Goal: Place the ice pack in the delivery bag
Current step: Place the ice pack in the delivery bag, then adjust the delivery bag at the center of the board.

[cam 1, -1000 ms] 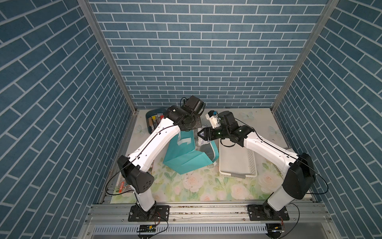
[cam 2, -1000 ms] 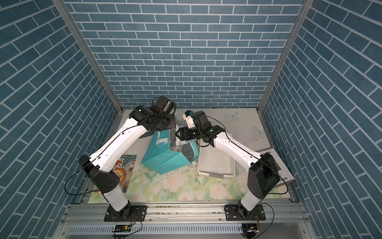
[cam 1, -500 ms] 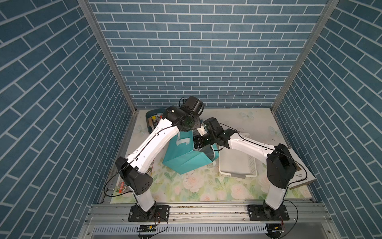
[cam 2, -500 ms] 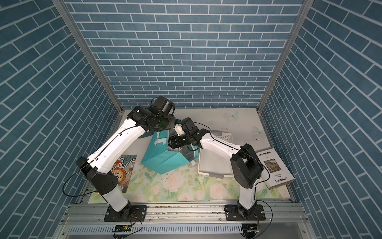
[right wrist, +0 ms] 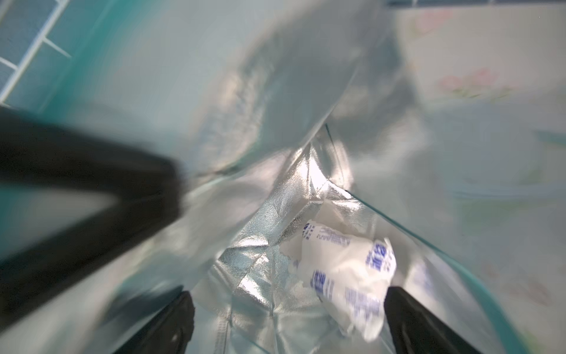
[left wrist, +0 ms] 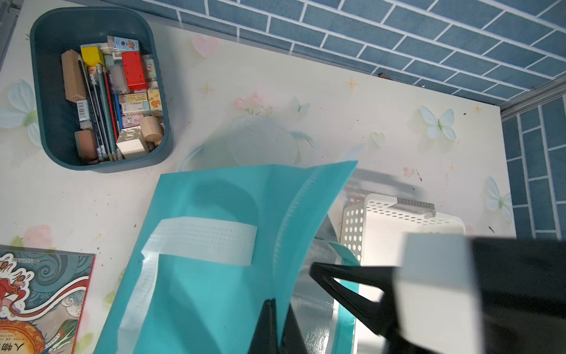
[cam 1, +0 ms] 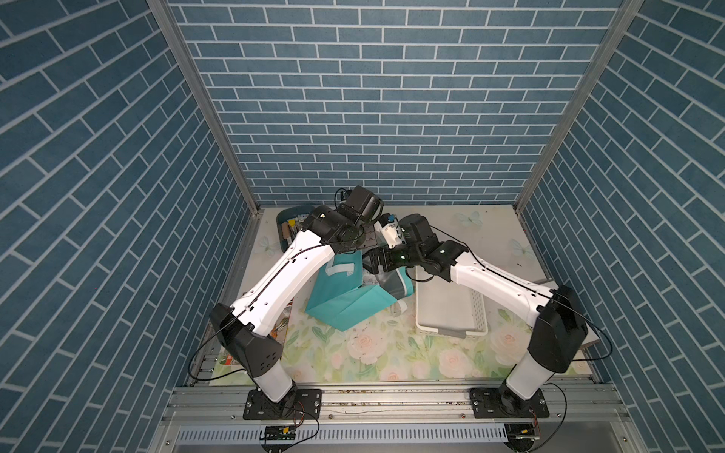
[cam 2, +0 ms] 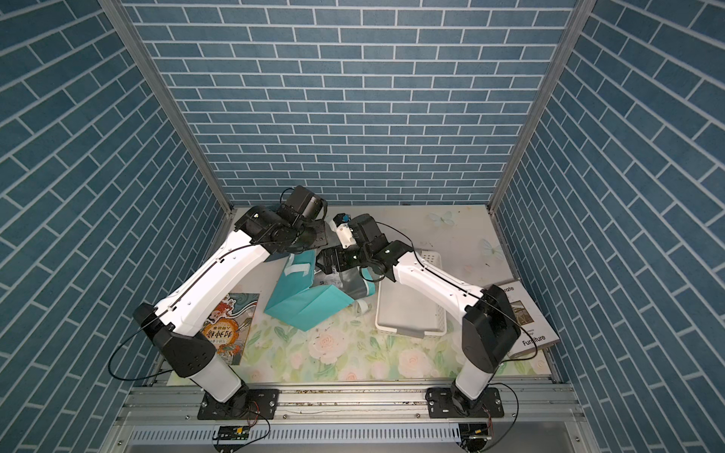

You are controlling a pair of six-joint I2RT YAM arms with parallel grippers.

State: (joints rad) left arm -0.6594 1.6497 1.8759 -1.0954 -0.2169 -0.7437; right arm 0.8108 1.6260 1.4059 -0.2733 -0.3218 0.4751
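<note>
The teal delivery bag stands in mid-table in both top views, its mouth turned toward the right arm. In the left wrist view my left gripper is shut on the delivery bag at its rim and holds that wall up. My right gripper reaches into the mouth, open, with nothing between its fingers. The ice pack, a white pouch with blue print, lies loose on the silver foil lining, close to one fingertip. The right wrist view is blurred.
A white perforated basket stands right beside the bag, under the right arm. A dark-blue bin of small items sits at the back left. An illustrated book lies front left and a furniture book at the right edge.
The right arm pushed in toward the bag's mouth and has drawn slightly back. The left arm has stayed at the bag's rim.
</note>
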